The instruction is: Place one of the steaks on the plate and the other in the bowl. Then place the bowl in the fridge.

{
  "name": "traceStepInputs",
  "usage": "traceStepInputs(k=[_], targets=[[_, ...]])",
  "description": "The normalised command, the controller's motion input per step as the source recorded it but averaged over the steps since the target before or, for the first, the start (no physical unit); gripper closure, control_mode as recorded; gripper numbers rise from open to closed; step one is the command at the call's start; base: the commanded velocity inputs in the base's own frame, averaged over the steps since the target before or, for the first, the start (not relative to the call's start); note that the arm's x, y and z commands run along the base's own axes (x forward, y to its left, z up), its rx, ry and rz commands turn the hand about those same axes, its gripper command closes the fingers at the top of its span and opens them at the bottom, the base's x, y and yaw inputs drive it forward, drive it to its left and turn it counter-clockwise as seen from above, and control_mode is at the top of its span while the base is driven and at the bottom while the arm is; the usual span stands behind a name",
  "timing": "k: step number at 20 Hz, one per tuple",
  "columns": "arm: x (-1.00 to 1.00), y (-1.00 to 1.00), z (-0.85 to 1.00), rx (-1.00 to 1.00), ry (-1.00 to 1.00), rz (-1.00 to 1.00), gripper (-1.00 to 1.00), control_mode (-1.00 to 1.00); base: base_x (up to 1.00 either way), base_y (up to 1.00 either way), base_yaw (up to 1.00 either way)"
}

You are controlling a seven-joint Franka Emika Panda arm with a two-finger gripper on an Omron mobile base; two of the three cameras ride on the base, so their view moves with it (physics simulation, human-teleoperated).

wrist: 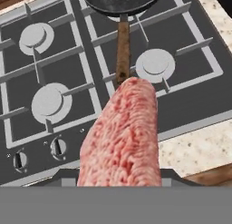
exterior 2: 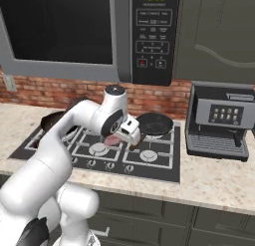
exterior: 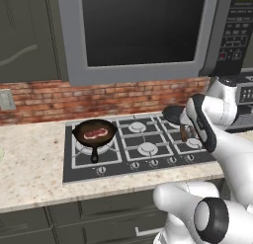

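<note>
1 steak (wrist: 122,137) clamped btwn fingers (exterior 2: 130,138), held above stove (wrist: 68,60), 2nd steak (exterior: 95,134) in pan (exterior: 94,131)

The steak (wrist: 122,137) in my gripper (exterior 2: 130,136) looks coarse and grainy, matt pink-red. Below it, the stovetop (wrist: 181,100) is smooth dark with dull grey metal grates. The pan (exterior: 95,131) is matt black, another pan's handle (wrist: 122,51) brown like wood. My bench (exterior: 29,164) is speckled polished stone; behind, rough red brick (exterior: 44,100).

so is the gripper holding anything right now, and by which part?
Yes: the gripper holds one steak by one end; the rest sticks out beyond the fingers above the stove. The other steak lies in a pan.
</note>
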Motion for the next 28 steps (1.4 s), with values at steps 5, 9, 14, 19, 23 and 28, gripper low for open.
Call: traceStepInputs(k=[5,9,14,19,23,28], targets=[[-0.19,0.48,0.00,-0.07,0.08,0.06,1.00,-1.00,0.00,0.00,0.00],[-0.01,0.58,0.12,-0.07,0.18,0.04,1.00,-1.00,0.00,0.00,0.00],[-0.14,0.35,0.03,0.00,0.06,0.05,1.00,-1.00,0.00,0.00,0.00],[0.00,0.00,0.00,0.00,0.00,0.01,1.00,-1.00,0.00,0.00,0.00],[0.00,0.00,-0.03,0.00,-0.01,0.00,1.00,-1.00,0.00,0.00,0.00],[-0.07,-0.15,-0.10,0.01,-0.04,0.00,1.00,1.00,-0.04,-0.16,0.00]])
